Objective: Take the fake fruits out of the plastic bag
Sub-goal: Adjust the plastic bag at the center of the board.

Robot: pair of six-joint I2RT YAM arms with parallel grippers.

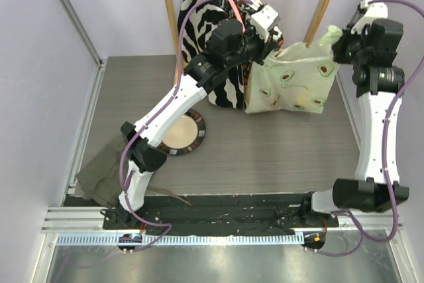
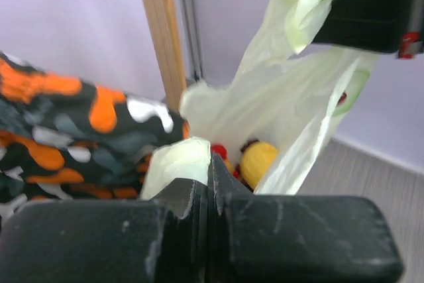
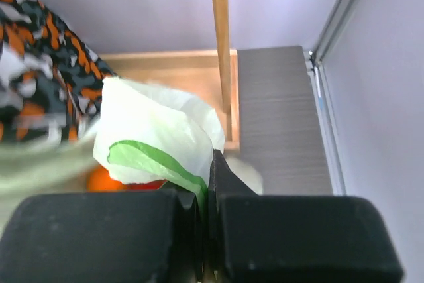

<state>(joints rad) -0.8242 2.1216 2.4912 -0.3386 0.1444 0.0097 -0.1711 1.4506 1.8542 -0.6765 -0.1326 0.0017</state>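
Note:
The pale-green plastic bag printed with avocado halves hangs stretched between my two grippers at the back of the table. My left gripper is shut on the bag's left edge. My right gripper is shut on the bag's right handle. In the left wrist view the bag's mouth gapes and a yellow fruit and a red fruit show inside. In the right wrist view an orange fruit and a bit of red fruit show below the bag's plastic.
A black-white-orange patterned garment hangs behind the left arm. A dark-rimmed beige plate lies under the left arm. An olive-grey cloth lies at the near left. Two wooden poles rise at the back.

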